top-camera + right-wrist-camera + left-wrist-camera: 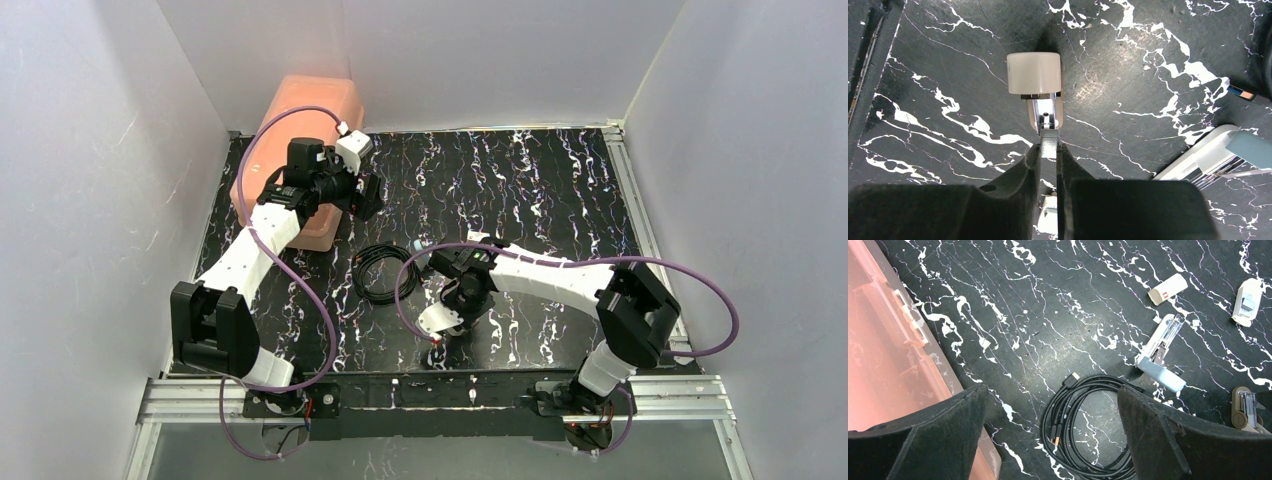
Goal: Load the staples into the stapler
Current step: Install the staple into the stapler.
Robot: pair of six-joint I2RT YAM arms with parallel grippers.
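Centre frame, the right gripper (1049, 150) pinches the staples (1049, 137), likely light and brittle, by their flat sides; the left gripper (1051, 390) gapes empty.

Small pale stapler (1034, 73) open, silvery staples (1049, 143) touching its channel

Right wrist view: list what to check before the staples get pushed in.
1. Grip on staples by right pincer: ok, the strip is pinched.
2. The stapler open: ok, its silver channel lies bare.
3. Strip lined up with channel: ok, tip at its near end.
4. Strip seated in the channel: cannot tell.
5. The stapler braced: not ok, it lies free on the table; left pincer is open, off by the pink box.
6. Path clear of cable: ok, coiled apart from the stapler.
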